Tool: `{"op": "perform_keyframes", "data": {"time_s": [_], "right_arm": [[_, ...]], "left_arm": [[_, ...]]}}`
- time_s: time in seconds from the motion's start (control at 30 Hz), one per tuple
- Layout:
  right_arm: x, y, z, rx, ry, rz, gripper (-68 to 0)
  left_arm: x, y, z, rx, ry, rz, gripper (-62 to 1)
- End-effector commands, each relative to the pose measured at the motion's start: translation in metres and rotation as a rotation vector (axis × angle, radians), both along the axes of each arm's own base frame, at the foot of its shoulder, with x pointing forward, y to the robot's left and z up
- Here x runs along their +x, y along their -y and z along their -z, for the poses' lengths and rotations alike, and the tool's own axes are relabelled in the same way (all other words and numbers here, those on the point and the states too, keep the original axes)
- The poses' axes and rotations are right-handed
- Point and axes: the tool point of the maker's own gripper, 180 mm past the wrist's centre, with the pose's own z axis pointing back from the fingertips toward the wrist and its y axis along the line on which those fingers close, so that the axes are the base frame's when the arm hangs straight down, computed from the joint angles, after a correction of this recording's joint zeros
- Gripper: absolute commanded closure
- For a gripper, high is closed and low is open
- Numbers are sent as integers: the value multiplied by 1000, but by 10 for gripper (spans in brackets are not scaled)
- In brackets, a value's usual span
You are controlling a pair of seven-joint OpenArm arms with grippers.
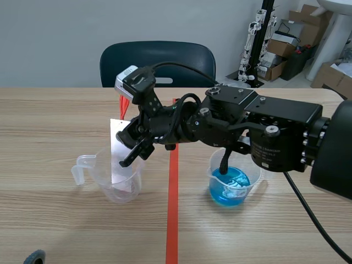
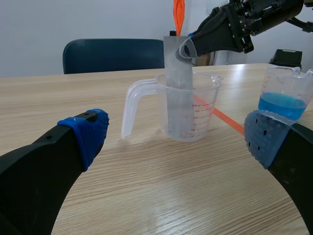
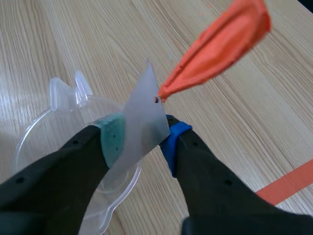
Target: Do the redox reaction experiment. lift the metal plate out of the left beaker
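left gripper (image 2: 177, 134): nearest of all, at the near left, low over the table (image 1: 55, 121); fingers spread wide, blue pads (image 2: 90, 132) well apart, nothing held; left beaker (image 2: 205, 115) just ahead, not touching.
right gripper (image 1: 135, 147): on the arm from the right, stretched across past the tape line (image 1: 172, 220) to above the left beaker; slightly open around the metal plate (image 1: 116, 137) near its top, one pad on each side, grey-green on one, blue on the other.
metal plate: thin, grey, oblong; nearly upright, upper part above the rim, lower end inside the left beaker; cannot tell whether it touches the bottom.
orange tag (image 3: 220, 44): fixed at a small hole by the plate's top edge, sticking up and away from it.
left beaker: clear plastic with printed graduations, handle toward the left, spout toward the right; left of the tape line.
right beaker (image 1: 220, 195): clear, partly filled with blue liquid; right of the tape line, well apart from the left beaker, under the right arm.
tape line: orange-red, running near to far between the two beakers.
table: light wood grain.
chair (image 1: 157, 60): dark blue, at the table's far side, behind the left beaker.
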Motion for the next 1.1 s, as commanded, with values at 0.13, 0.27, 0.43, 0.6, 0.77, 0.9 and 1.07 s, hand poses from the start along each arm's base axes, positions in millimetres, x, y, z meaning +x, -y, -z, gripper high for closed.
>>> {"op": "perform_keyframes", "data": {"time_s": [0.13, 0.27, 0.43, 0.6, 0.77, 0.9, 1.07], "right_arm": [[11, -3, -20, 47, 45, 6, -354], [12, -4, -24, 68, 55, 5, -354], [12, -6, -28, 94, 67, 5, -354], [10, -7, -25, 93, 57, 4, -354], [10, -7, -26, 103, 44, 10, -354], [9, -6, -24, 106, 12, 20, -328], [9, -6, -23, 103, 10, 20, -143]], "left_arm": [[2, -2, -6, -5, 26, -1, -582], [2, -2, -6, -5, 26, -1, -582], [2, -2, -6, -5, 26, -1, -582], [2, -2, -6, -5, 26, -1, -582], [2, -2, -6, -5, 26, -1, -582], [2, -2, -6, -5, 26, -1, -582], [2, -2, -5, -5, 25, -1, -582]]}}
